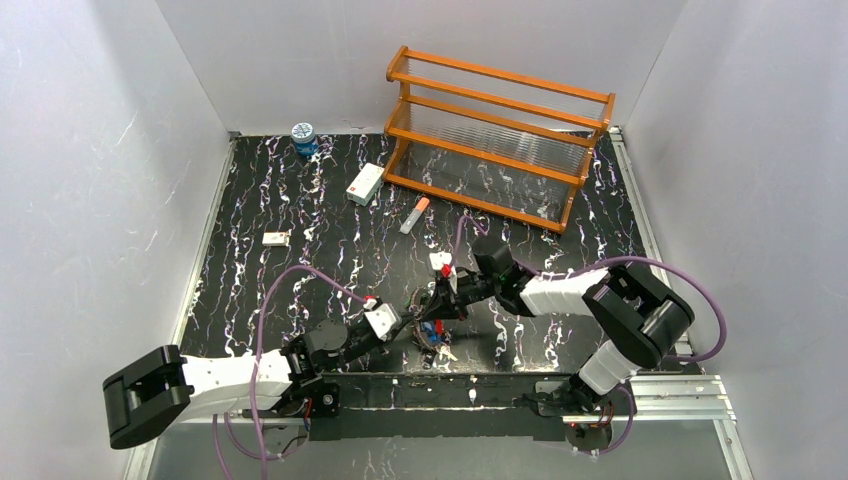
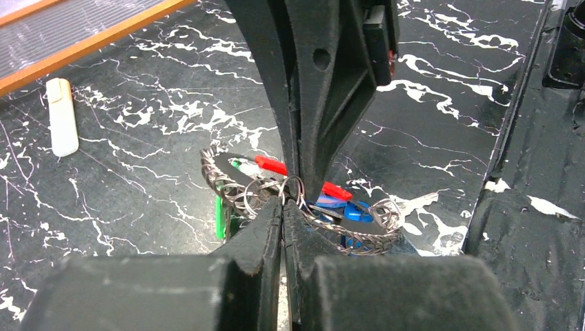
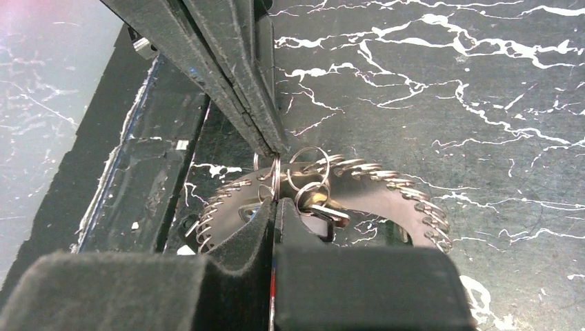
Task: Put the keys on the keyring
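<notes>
Meeting just inside the middle of the table's near edge in the top view, the left gripper and right gripper come tip to tip over the keys. From up here I cannot tell either pincer's state. The marbled black surface looks hard and smooth, so I judge a dropped key could skid, perhaps off the near edge. White walls box in the other three sides. An orange rack stands toward the far right corner and a blue-lidded jar toward the far left.

In the left wrist view, that arm's own fingers are pressed together on a small split ring, with the right gripper's closed tips just above. The keyring, a coiled wire loop, hangs above the table with its coils showing on both sides of the fingers. A green key sits at one side and a blue key at the other. Opposed pulls could, I think, drag the loop or snag a coil. An orange-and-white tube lies well apart, toward the rack.

In the right wrist view, that arm's own fingers are shut beside what looks like the same thin ring, and the left gripper's closed tips meet it from above. The left gripper's hold is on bare wire only, so a small twist might let the ring spring free. A dark rail at the near edge lies just beside, leaving little margin for a slip.
</notes>
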Controlling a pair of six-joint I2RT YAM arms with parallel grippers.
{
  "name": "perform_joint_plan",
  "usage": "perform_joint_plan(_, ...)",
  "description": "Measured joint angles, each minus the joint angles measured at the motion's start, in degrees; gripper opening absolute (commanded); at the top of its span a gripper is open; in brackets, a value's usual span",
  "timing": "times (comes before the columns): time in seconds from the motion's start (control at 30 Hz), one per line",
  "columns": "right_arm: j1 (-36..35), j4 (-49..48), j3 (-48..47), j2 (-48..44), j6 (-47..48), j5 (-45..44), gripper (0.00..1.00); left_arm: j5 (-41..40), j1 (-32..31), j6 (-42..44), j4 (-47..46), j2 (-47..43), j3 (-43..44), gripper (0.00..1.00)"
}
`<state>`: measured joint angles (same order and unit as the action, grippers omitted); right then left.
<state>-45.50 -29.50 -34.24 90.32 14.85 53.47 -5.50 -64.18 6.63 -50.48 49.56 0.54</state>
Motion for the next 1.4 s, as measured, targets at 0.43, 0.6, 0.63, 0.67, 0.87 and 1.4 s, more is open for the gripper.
perform_joint_plan(0.43,-3.4,-13.4,9.1,-4.7,-6.1,-15.3,0.50,-0.1,-0.1,-0.9,-3.8,-0.4,0.0,0.00)
perform_joint_plan(0.6,-2.8,-13.5,9.7,-10.4,-7.0,-19.1,0.64,-2.1,-0.1,-1.3,-4.0,-0.4,0.0,0.14)
perform_joint_plan(0.63,-2.5,-13.5,9.7,-11.3,-7.3,-19.5,0.67,-2.8,-0.1,-1.4,-4.0,-0.3,0.0,0.24)
perform_joint_plan(0.67,-2.1,-13.5,9.7,-11.8,-7.7,-19.7,0.69,-3.3,-0.1,-1.5,-4.0,-0.3,0.0,0.34)
perform_joint_plan(0.87,3.6,-13.6,9.7,-13.1,-12.2,-19.6,0.85,-10.7,-0.1,-3.8,-4.2,1.1,0.1,0.95)
perform_joint_plan(1.4,32.1,-11.0,14.0,-20.5,-24.0,-25.1,0.99,-11.5,30.8,-11.0,5.1,4.5,10.9,0.98)
